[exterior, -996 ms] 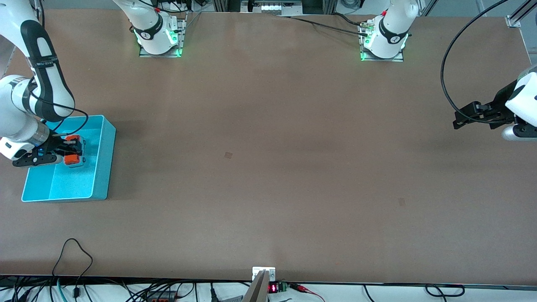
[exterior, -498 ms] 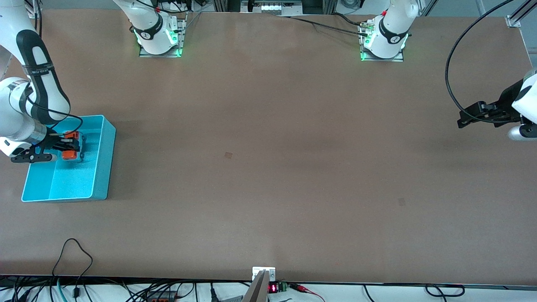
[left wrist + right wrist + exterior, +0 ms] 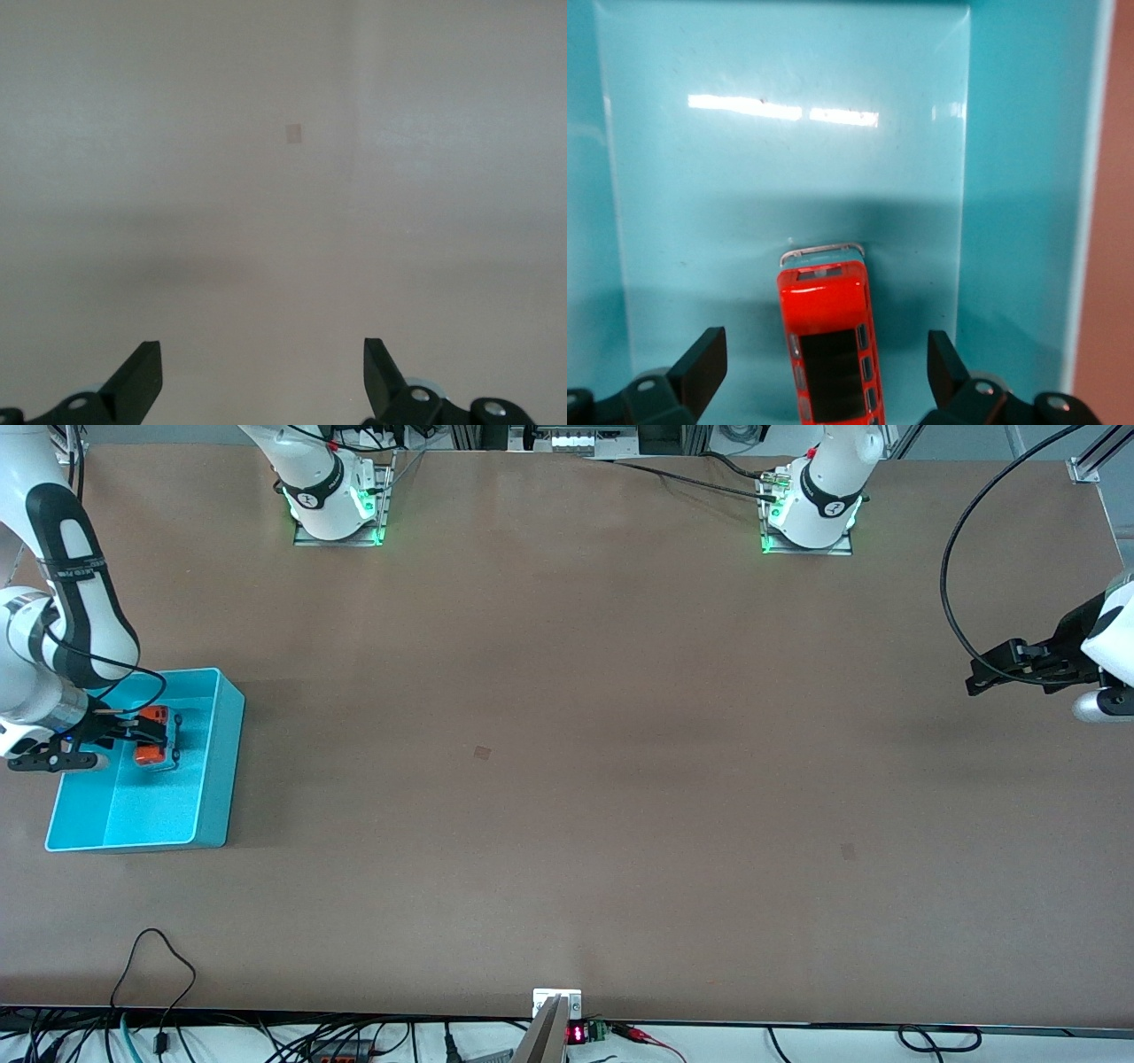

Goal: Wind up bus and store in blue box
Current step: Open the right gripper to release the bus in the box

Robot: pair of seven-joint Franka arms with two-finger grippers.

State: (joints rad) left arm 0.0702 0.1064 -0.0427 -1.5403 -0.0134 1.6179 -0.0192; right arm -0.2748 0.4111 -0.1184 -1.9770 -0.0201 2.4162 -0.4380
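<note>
- The right gripper (image 3: 133,737) hangs over the blue box (image 3: 217,779), which sits at about 9 o'clock on the table (image 3: 567,779), at the right arm's end. Since 1 s ago it has pulled back toward the box's outer wall.
- In the right wrist view its fingers (image 3: 700,363) stand wide apart, with clear gaps on both sides of the bus (image 3: 828,341); nothing is clamped. That points to a release already made.
- The bus (image 3: 152,740) lies inside the blue box, in the half farther from the front camera, on the box floor. It looks upright, roof up, with its black roof panel showing. Across the 3 front pictures it has shifted only slightly, and it looks settled now.
- Judged from this, the storing step is as good as done: the toy is within the walls and free of the fingers. What seems left is for the right arm to lift clear without brushing the bus or the thin box wall (image 3: 1090,177).
- Whether the bus was wound cannot be told from these pictures; no key or knob shows.
- The left gripper (image 3: 997,666) waits at about 3 o'clock, over bare table at the left arm's end. It has drifted slightly outward since 1 s ago and matches its place of 0.5 s ago.
- In the left wrist view its fingers (image 3: 142,376) are spread wide with nothing between them, only bare tabletop below.
</note>
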